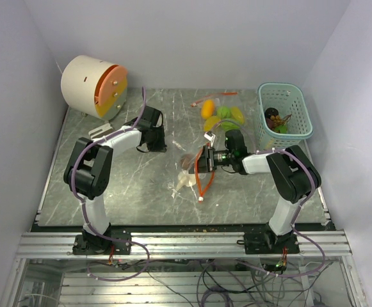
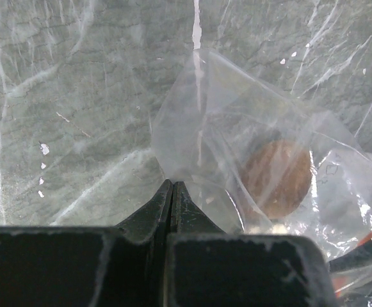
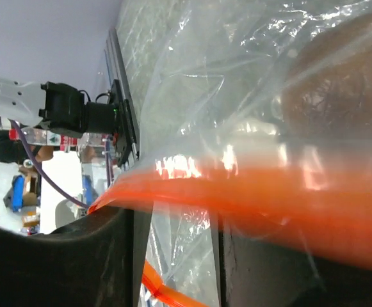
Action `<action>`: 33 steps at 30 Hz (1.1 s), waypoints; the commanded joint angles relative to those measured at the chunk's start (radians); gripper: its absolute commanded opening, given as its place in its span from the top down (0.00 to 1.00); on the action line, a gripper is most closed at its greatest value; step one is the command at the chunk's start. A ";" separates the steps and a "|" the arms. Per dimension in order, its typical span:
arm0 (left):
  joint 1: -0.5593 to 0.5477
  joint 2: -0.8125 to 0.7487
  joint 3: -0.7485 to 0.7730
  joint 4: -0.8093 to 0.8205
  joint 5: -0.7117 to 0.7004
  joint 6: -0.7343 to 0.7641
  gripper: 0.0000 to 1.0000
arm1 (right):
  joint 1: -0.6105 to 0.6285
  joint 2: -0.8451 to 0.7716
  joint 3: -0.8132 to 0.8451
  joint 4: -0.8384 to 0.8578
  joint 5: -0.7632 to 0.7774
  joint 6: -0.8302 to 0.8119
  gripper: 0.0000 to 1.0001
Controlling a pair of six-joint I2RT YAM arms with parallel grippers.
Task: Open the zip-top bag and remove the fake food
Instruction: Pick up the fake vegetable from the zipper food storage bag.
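Note:
The zip-top bag (image 1: 189, 171) lies crumpled mid-table, its red-orange zip strip (image 1: 202, 182) curling toward the near edge. My right gripper (image 1: 200, 161) is at the bag's mouth. In the right wrist view its fingers (image 3: 77, 256) stand apart, and the strip (image 3: 256, 192) and clear film drape across the open right gripper (image 3: 176, 262). A brown lump of fake food (image 2: 277, 179) shows inside the bag (image 2: 224, 128), blurred in the right wrist view (image 3: 339, 83). My left gripper (image 2: 173, 185) is shut, tips at the bag's far corner; I cannot tell if film is pinched.
A pale teal basket (image 1: 299, 109) with dark pieces stands at the back right. Yellow, orange and green toy pieces (image 1: 221, 116) lie behind the right arm. A white drum with an orange face (image 1: 93, 86) sits back left. Walls close in on three sides.

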 commanded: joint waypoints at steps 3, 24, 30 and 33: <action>-0.005 0.022 0.007 0.024 0.027 -0.004 0.93 | 0.025 -0.049 0.084 -0.290 0.152 -0.228 0.47; -0.048 0.026 0.027 0.013 0.023 -0.009 0.93 | 0.075 0.051 0.370 -0.493 0.691 -0.330 0.28; -0.070 0.030 0.091 -0.026 0.057 -0.001 0.93 | 0.078 0.116 0.411 -0.477 0.630 -0.320 0.22; -0.070 0.003 0.151 -0.080 0.069 0.007 0.93 | 0.074 0.092 0.387 -0.461 0.626 -0.295 0.23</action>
